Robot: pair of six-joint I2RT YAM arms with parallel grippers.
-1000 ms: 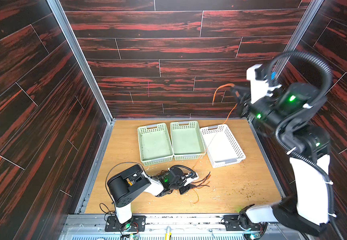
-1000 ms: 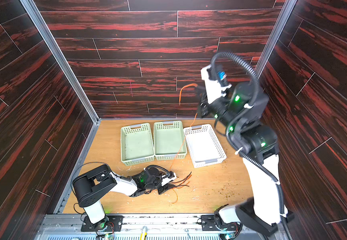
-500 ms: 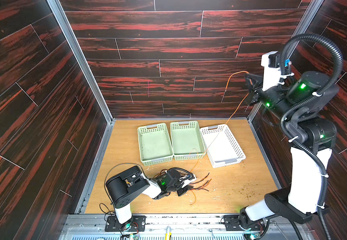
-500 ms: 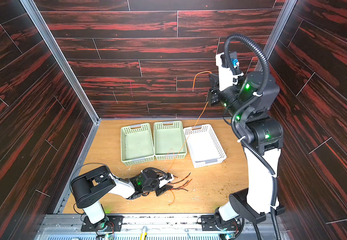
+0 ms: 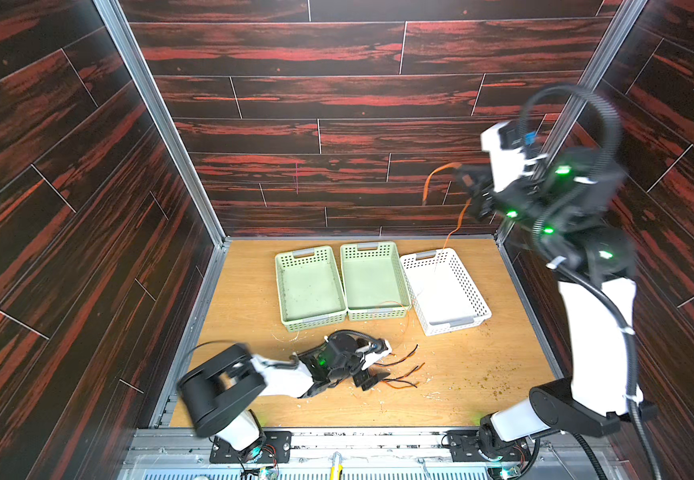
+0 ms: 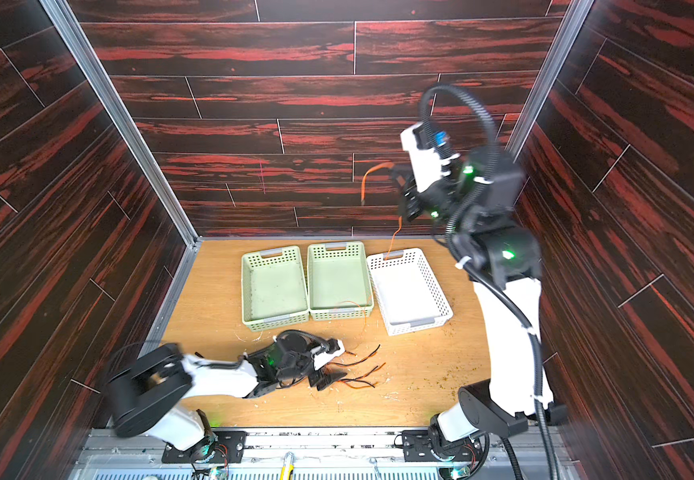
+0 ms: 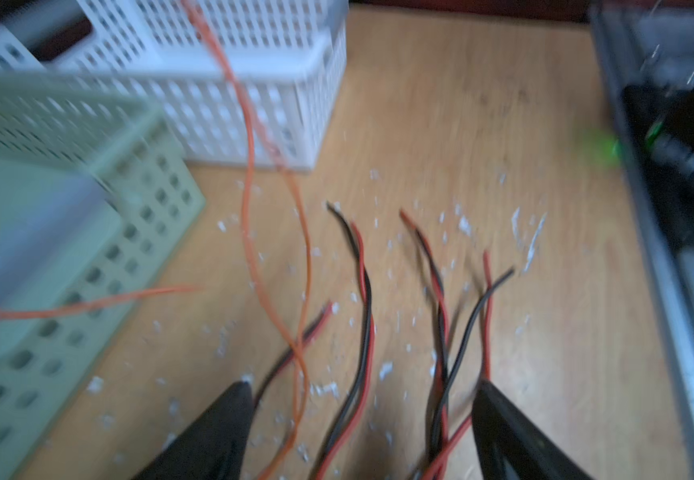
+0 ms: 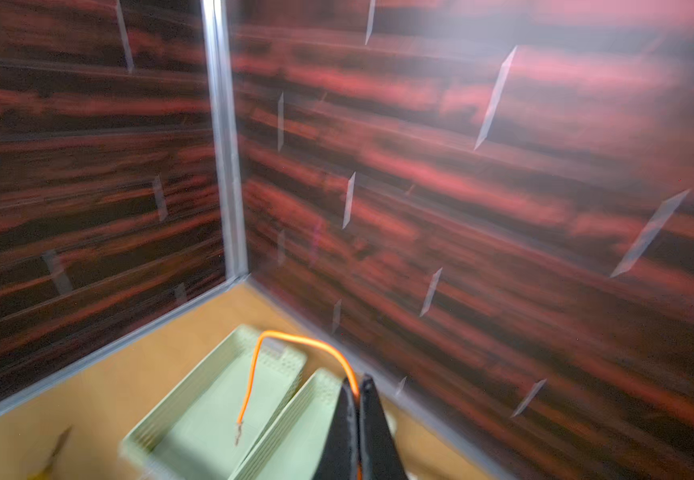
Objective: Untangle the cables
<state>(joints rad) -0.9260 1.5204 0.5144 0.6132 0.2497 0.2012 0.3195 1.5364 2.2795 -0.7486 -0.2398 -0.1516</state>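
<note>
Orange cable (image 8: 295,338) is staying pinched in the raised, fully closed right end effector (image 8: 358,386), trailing down across the white basket (image 5: 476,297). Left end effector (image 7: 364,383), partly open before, is now gaping wide, holding nothing; thin black-and-red cables (image 7: 364,291) are lying fanned on the desk (image 5: 482,374) between its fingers (image 7: 220,424).

Perforated matt plastic forms the white basket (image 5: 453,324) and the green baskets (image 5: 314,322) beside it, on a light wood-grain tabletop (image 5: 482,365) speckled with pale flecks. Near the white basket, an orange cable (image 7: 249,158) and black-and-red cables (image 7: 364,291) show smooth insulation. Behind it, glossy wood-look wall panels (image 5: 337,95) meet brushed metal posts (image 5: 163,120).
</note>
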